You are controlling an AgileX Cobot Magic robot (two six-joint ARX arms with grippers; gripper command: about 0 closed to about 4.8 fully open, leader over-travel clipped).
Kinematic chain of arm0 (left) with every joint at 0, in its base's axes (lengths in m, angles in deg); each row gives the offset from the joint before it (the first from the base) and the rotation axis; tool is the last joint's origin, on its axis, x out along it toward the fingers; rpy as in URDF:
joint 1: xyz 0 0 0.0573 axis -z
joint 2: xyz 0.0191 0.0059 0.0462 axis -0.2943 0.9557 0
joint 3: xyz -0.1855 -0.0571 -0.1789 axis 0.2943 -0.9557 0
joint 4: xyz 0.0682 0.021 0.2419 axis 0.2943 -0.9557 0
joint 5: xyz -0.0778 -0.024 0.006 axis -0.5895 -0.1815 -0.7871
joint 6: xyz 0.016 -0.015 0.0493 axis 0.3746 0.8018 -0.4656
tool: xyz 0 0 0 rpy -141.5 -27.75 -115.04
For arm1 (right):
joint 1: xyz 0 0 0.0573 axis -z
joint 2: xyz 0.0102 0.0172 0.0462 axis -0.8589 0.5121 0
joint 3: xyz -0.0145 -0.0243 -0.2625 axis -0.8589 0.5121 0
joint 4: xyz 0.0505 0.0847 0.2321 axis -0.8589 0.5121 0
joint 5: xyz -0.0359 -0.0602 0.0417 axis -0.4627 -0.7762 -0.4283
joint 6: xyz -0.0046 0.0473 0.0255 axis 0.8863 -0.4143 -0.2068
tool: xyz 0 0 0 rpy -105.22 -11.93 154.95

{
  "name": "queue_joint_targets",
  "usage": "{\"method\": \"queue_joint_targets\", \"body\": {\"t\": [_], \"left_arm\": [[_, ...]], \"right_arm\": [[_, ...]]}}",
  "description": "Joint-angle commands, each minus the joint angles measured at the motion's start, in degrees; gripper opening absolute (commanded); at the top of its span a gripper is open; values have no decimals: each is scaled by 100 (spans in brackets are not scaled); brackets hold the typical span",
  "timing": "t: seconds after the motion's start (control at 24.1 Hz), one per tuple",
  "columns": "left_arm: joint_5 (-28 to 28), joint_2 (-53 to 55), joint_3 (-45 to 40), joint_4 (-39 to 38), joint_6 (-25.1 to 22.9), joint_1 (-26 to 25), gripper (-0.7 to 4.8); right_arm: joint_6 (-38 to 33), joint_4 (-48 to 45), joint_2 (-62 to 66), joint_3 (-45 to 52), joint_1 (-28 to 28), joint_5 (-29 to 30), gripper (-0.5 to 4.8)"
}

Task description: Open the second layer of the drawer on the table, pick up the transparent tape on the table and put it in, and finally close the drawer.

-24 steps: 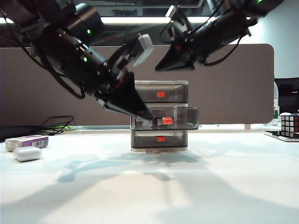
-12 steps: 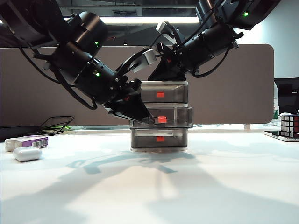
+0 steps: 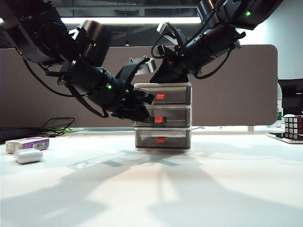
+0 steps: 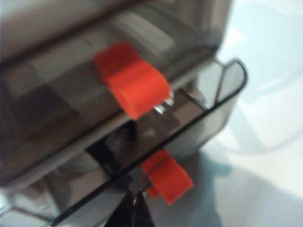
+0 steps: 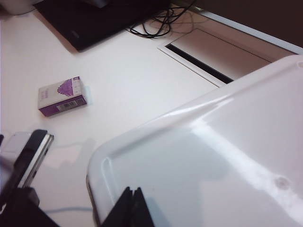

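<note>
Drawer (image 3: 163,116): three-tier desktop unit, off-white frame, smoky grey translucent trays, standing at mid-table (image 3: 151,189) before the brown partition (image 3: 236,85). Second layer (image 3: 165,116): middle tray, red-orange tab (image 3: 159,119) facing the exterior camera; in the left wrist view its front lip (image 4: 189,127) appears to stand just proud of the frame, so closing is judged not quite finished. Left gripper (image 3: 142,113): at the middle tray's front, left of the tab, fingers pinched together with nothing between them, tips just beside the tray front; the tray runs straight back from those tips, so the coming push goes rearward into the frame. Right gripper (image 5: 132,208): fingers together, empty, resting on or just above the unit's white top (image 5: 227,161), steadying it by appearance. Transparent tape: not identifiable; judged inside the tray. Purple-and-white box (image 3: 31,143) and white oval case (image 3: 27,155): far left, well apart.
</note>
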Motion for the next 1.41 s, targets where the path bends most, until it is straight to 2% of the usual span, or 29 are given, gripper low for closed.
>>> {"method": "queue_joint_targets", "body": {"t": [0.04, 0.29, 0.37, 0.46, 0.58, 0.71, 0.75, 0.83, 1.0, 1.08, 1.16, 1.21, 1.37, 1.41], "left_arm": [[85, -17, 7, 459, 72, 0, -6], [105, -11, 7, 643, 166, 35, -6], [457, -11, 7, 846, 166, 48, -6], [540, -11, 7, 960, 166, 48, -6], [538, -11, 7, 949, 162, 48, -6], [83, -295, -61, 680, 98, 52, -6], [111, -448, -118, 601, 13, 52, -6], [356, -1150, -461, 391, -203, 52, -6], [800, -2927, -1515, 15, -170, -63, -6], [1150, -3934, -2024, -450, -131, -63, -6], [1414, -4992, -2481, -951, -81, -61, -6], [1506, -5687, -2750, -1237, 133, -61, -6], [1753, -7278, -3388, -1591, 516, -61, -6], [1812, -7938, -3687, -1692, 656, -59, -6]], "right_arm": [[-9, 254, 22, 22, 4, -17, -5], [-9, 293, 22, 22, 4, -133, -5], [-2, 334, 20, 22, 4, -149, -5], [76, 404, 22, 22, 4, -149, -5], [120, 435, 20, 22, 4, -144, -5], [299, 328, -74, 2, 4, -61, -5], [308, 332, -138, 2, 4, -59, -5], [315, 426, -479, 7, 4, -76, -5], [313, 719, -1263, 44, 39, -146, -5], [310, 848, -1720, 278, 42, -160, -5], [278, 811, -2260, 745, 33, -291, -5], [225, 737, -2634, 1141, 35, -321, -5], [-7, 474, -3565, 2216, 28, -592, -5], [-221, 267, -3963, 2741, 24, -621, -5]]}}
